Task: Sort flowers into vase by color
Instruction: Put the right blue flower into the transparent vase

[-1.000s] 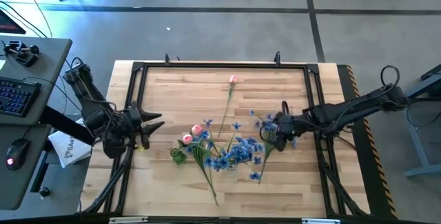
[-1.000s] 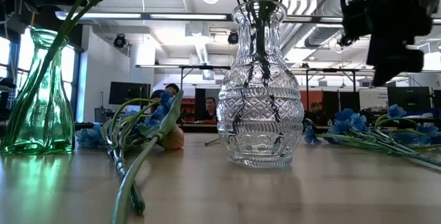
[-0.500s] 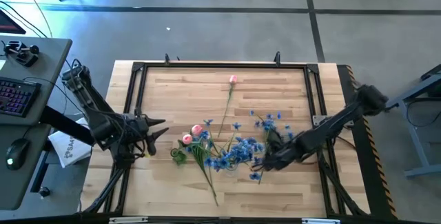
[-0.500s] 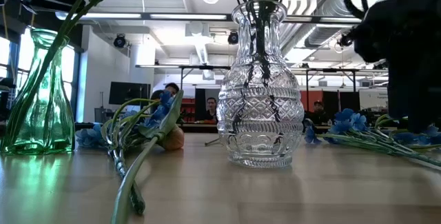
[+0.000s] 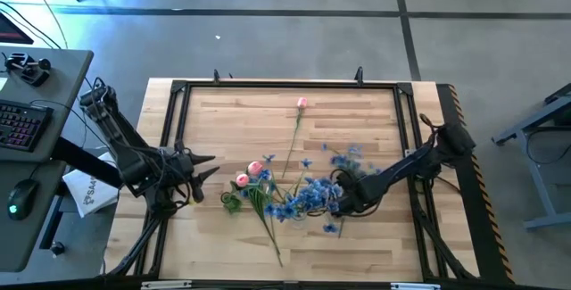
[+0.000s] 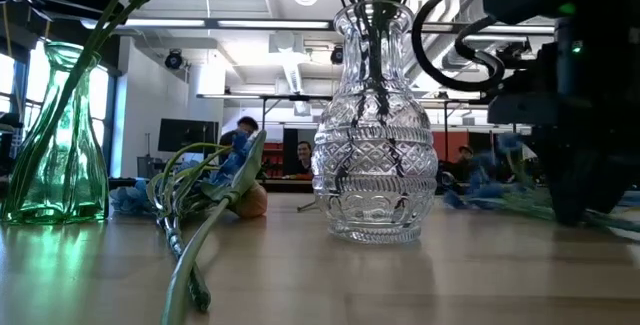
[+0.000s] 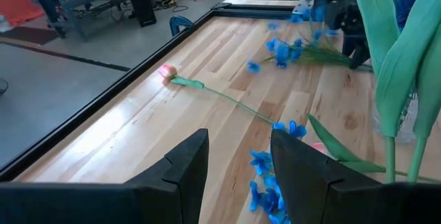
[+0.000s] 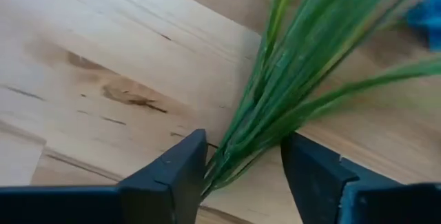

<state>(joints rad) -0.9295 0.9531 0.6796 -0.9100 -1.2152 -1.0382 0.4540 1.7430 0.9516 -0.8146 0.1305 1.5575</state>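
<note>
A spray of blue flowers (image 5: 344,158) lies on the table at the right, its green stems (image 8: 289,86) running toward the near edge. My right gripper (image 5: 341,203) is down at the table, open, with the stems' lower end between its fingers. My left gripper (image 5: 207,167) is open and empty at the table's left edge. A clear cut-glass vase (image 6: 375,125) holds blue flowers (image 5: 303,196). A green vase (image 6: 55,135) holds pink buds (image 5: 248,174). One pink tulip (image 5: 302,103) lies flat near the far edge. My right gripper stands with one open finger on each side of the stem bundle near its cut end (image 8: 227,162), the fingers lying across the stems, which rest on the table. The stem ends reach one finger (image 8: 180,176); I cannot tell whether they touch it.
A black frame (image 5: 268,86) runs around the wooden table top. More flowers with long stems (image 6: 200,235) lie on the table between the two vases. A desk with a keyboard (image 5: 20,125) stands off the table's left side. People sit in the room behind.
My right gripper has gone from beside the blue spray's blossoms toward the table's near edge and down to the table top, ending at the stems' lower end. The spray's blossoms show blurred now. My left gripper has shifted slightly toward the near edge.
</note>
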